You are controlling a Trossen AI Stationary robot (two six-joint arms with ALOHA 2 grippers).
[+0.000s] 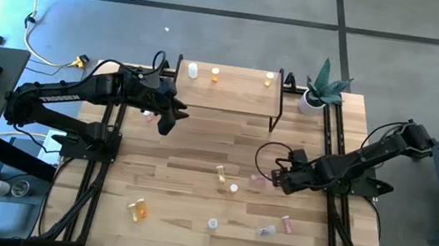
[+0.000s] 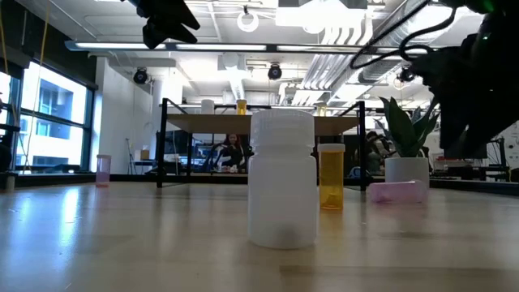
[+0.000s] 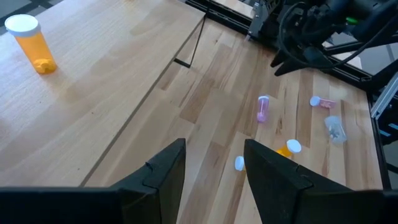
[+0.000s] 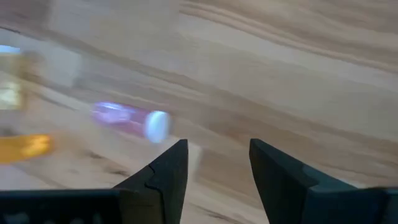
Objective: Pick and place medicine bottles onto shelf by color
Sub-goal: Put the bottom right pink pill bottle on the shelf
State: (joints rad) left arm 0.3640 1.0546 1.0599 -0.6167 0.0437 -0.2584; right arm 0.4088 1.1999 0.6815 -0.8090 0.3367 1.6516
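Your right gripper sits low over the counter, fingers apart and empty. The pink bottle lies on its side just beside it, toward the counter's middle; in the right wrist view that bottle is ahead of the fingers and off to one side, long axis running across the gripper's line, cap toward the gap. The wrist picture is smeared, so treat that angle as approximate. The right arm is clearly nearer. Your left gripper hangs by the shelf, fingers apart, holding nothing. Three bottles stand on the shelf; the others are scattered on the counter.
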